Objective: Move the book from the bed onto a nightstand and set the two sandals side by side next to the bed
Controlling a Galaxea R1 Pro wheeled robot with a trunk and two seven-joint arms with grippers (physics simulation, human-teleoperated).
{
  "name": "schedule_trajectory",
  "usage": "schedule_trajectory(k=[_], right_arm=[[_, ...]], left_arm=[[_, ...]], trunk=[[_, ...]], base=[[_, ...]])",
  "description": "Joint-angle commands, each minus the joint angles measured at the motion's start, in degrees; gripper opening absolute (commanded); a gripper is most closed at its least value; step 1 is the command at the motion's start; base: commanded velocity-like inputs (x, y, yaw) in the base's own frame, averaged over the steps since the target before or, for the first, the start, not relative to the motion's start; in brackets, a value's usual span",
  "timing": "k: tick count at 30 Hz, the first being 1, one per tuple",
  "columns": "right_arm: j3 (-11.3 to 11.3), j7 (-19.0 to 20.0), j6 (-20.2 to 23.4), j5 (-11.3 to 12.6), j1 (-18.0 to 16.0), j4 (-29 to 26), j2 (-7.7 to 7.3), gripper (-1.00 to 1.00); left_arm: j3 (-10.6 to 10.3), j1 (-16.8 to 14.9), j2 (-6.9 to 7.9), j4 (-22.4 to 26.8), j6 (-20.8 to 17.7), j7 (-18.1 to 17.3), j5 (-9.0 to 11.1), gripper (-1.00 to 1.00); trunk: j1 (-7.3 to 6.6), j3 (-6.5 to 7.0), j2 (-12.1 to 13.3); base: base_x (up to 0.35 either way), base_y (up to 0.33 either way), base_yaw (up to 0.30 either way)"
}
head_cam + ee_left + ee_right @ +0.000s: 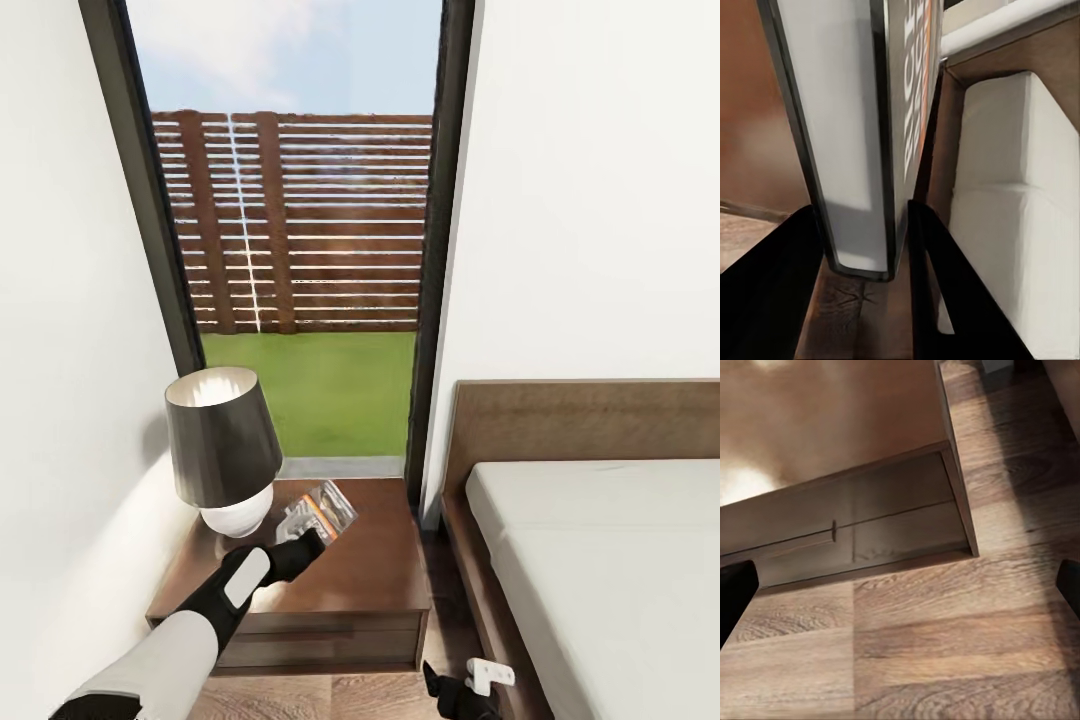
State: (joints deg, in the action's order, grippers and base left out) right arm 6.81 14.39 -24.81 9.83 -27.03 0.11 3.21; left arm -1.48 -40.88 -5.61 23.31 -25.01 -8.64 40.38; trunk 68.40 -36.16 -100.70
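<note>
The left tool (305, 545) is clamping the book (320, 515) over the nightstand (370, 575), just beside the lamp (222, 450); the right tool (455, 690) is hanging with fingers apart low over the floor (945, 660), empty. If the book is released here, it may tip and fall flat, or knock against the lamp. The book is standing on edge between the fingers (945, 285), its long axis pointing away from the tool toward the window (300, 250).

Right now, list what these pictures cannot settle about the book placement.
- Head view: whether the book touches the nightstand; the left gripper covers its lower edge.
- Left wrist view: the cover's title, cut off and seen edge-on.
- Head view: the right gripper, cut by the bottom edge.
</note>
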Motion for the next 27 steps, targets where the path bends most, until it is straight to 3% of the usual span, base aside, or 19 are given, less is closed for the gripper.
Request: schedule_trajectory(k=[1,10,15,27], right_arm=[[0.4,0.6,-0.1,0.2,0.0,0.1,0.03,1.0],[0.8,0.6,-0.1,-2.0,0.0,0.1,0.42,1.0],[1.3,0.5,-0.2,-2.2,0.0,0.2,0.4,1.0],[1.5,0.4,-0.3,-2.2,0.0,0.3,0.39,1.0]], left_arm=[[-0.5,-0.3,0.06,0.0,-0.7,0.0,0.2,-1.0],[-3.4,-3.6,0.75,-0.1,-4.5,-2.0,-0.8,-1.0],[-6.4,-3.9,1.37,0.3,-5.1,-8.2,-3.5,-1.0],[-7.2,-3.9,1.32,0.3,-4.8,-9.2,-4.1,-1.0]], trunk=[[-0.01,-0.06,0.0],[-0.01,-0.06,0.0],[-0.01,-0.06,0.0],[-0.01,-0.06,0.0]], base=[[0.0,0.0,0.0],[0.0,0.0,0.0],[0.0,0.0,0.0],[0.0,0.0,0.0]])
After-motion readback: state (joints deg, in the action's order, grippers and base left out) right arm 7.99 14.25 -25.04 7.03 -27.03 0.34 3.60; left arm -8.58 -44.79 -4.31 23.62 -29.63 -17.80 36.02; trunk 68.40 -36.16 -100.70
